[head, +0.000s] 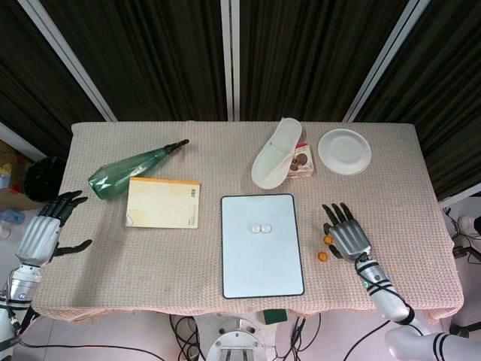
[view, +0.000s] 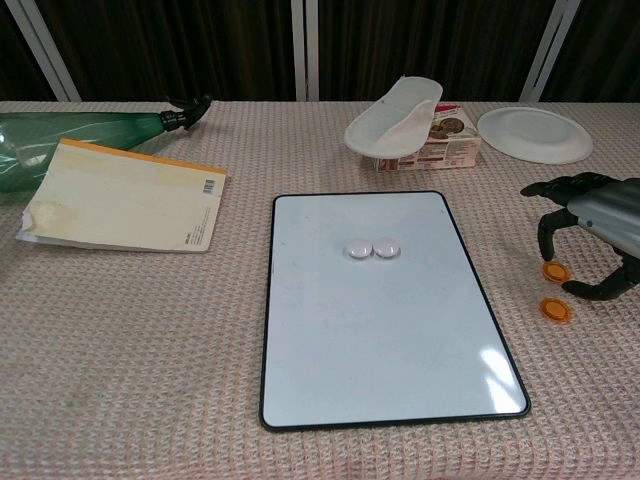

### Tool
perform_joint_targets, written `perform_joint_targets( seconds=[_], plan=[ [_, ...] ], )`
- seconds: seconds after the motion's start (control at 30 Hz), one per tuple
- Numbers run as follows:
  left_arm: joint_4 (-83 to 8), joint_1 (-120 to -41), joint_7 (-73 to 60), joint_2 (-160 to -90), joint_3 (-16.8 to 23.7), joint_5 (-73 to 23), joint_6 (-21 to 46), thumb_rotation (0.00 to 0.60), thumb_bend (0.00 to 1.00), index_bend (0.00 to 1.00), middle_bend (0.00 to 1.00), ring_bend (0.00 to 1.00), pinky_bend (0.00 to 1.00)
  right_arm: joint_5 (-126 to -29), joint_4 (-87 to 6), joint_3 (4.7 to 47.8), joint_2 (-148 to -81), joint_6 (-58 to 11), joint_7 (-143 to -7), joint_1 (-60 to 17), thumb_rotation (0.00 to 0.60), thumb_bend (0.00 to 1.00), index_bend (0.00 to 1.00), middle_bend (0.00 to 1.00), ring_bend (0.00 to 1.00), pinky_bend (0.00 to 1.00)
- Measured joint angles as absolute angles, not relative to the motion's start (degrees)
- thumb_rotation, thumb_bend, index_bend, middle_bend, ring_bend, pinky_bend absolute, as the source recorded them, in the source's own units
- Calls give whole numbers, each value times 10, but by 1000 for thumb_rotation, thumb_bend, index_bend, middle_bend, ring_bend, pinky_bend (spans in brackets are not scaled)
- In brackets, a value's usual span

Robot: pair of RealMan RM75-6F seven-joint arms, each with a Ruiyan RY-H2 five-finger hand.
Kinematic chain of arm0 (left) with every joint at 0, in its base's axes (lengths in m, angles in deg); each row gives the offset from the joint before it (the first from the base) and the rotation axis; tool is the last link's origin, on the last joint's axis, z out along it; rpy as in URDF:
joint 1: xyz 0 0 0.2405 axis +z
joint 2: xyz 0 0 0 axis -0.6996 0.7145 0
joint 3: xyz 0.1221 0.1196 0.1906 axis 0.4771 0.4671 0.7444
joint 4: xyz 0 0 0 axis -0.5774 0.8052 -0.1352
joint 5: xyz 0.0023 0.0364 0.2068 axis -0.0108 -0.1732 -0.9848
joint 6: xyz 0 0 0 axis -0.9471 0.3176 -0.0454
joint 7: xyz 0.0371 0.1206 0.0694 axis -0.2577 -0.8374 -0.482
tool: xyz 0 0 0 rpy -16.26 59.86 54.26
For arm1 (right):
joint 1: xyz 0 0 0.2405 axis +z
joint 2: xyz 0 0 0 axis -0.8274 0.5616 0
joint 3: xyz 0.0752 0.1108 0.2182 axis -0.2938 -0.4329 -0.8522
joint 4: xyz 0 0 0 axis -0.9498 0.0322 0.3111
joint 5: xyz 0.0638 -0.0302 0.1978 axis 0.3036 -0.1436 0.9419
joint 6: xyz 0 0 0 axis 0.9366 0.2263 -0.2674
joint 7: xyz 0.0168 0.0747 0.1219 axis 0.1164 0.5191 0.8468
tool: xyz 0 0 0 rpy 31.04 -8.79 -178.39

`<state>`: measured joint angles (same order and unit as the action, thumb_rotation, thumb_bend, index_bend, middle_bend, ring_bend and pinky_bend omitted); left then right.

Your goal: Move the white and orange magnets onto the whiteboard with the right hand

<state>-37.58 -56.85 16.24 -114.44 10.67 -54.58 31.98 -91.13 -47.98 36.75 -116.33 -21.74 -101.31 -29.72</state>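
The whiteboard (head: 261, 265) (view: 380, 350) lies flat at the table's front middle. Two white magnets (head: 261, 228) (view: 372, 249) sit side by side on its upper half. Two orange magnets lie on the cloth right of the board: one (head: 328, 241) (view: 555, 271) further back, one (head: 322, 256) (view: 554, 309) nearer the front. My right hand (head: 347, 237) (view: 591, 230) hovers just over and right of them, fingers spread and curved down, a fingertip close to the rear orange magnet, which sits between finger and thumb. My left hand (head: 45, 229) hovers open at the far left table edge.
A yellow notepad (head: 164, 203) and a green bottle (head: 135, 168) lie at the left. A white slipper (head: 276, 152) leans on a snack box (head: 302, 160) behind the board, with a white plate (head: 344, 151) at the back right.
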Motion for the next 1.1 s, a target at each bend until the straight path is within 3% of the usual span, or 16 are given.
perform_joint_targets(
  seconds=[0.4,0.73,1.1],
  plan=[
    [-375,-566,164,-1142,104,-544,325,600,108,171,108,96,150,-959,-561,344,-1149,-201,-1029,-251,600,324,553,15,0,0],
    [-379,-562,164,-1137,102,-540,330,600,108,172,108,95,150,-953,-575,331,-1221,-128,-1096,-188,600,325,556,13,0,0],
    [-372,-561,170,-1139,102,-536,326,600,109,171,108,96,150,-936,-547,326,-1267,-116,-1119,-165,600,324,559,0,0,0]
  ],
)
